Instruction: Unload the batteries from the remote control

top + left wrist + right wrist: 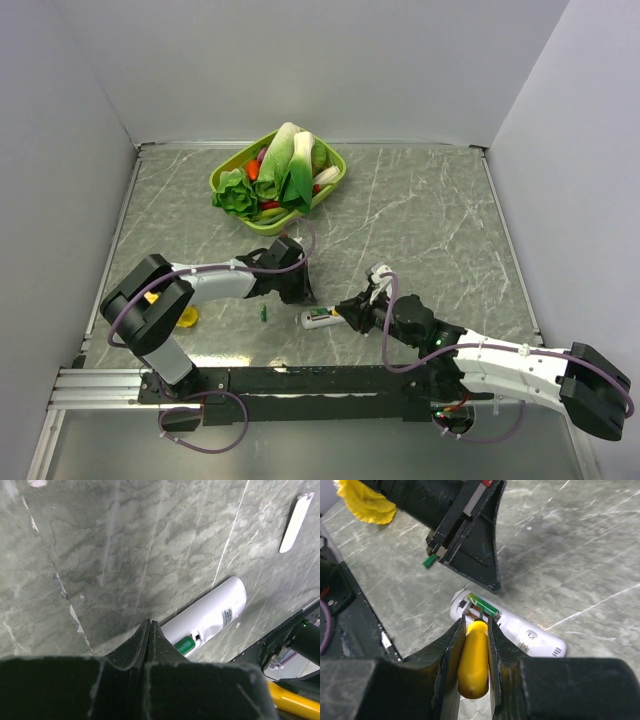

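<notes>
The white remote control [318, 318] lies on the table with its battery bay open. One green battery [484, 606] sits in the bay, and the slot beside it shows bare contacts. A second battery [263, 314] lies loose on the table to the left and also shows in the right wrist view [429, 560]. My right gripper [476, 622] is shut on the yellow-handled screwdriver [474, 660], whose tip touches the seated battery. My left gripper [150, 623] is shut and empty, its tips just above the remote's [215, 611] bay end.
The separate white cover strip [296, 522] lies beyond the remote. A green basket [335, 160] of vegetables stands at the back centre. A yellow object [186, 318] lies by the left arm's base. Grey walls close in the table on three sides.
</notes>
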